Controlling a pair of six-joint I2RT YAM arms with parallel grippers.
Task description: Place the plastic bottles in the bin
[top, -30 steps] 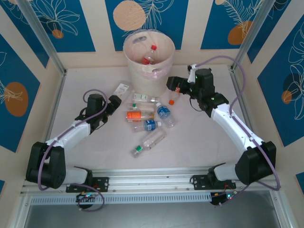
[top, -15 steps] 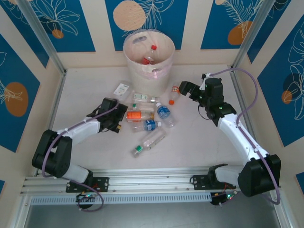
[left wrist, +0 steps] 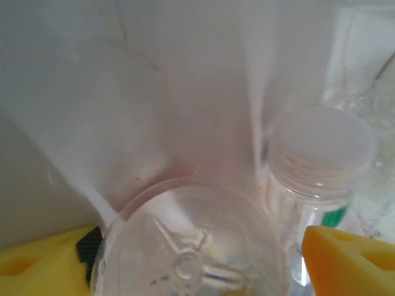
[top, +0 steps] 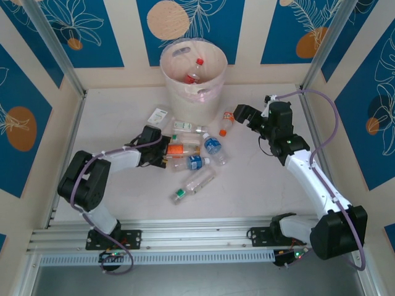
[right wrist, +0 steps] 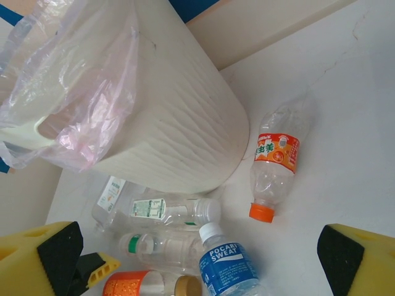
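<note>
Left arm lies low along the surface [top: 123, 105], left fingers [top: 162, 151] straddling the base of a clear bottle [left wrist: 185, 253] at the left end of the bottle pile [top: 192, 161]; can't tell if they're clamped on it, and a white-capped bottle [left wrist: 321, 154] crowds in beside it. Right arm sits higher, right fingers [top: 242, 115] spread wide next to an orange-capped bottle [right wrist: 276, 161]. Bin [top: 179, 89] stands at the back, with a red-capped bottle [top: 195, 71] inside.

Lab rig: aluminium frame [top: 57, 52], patterned panels [top: 213, 24]
</note>
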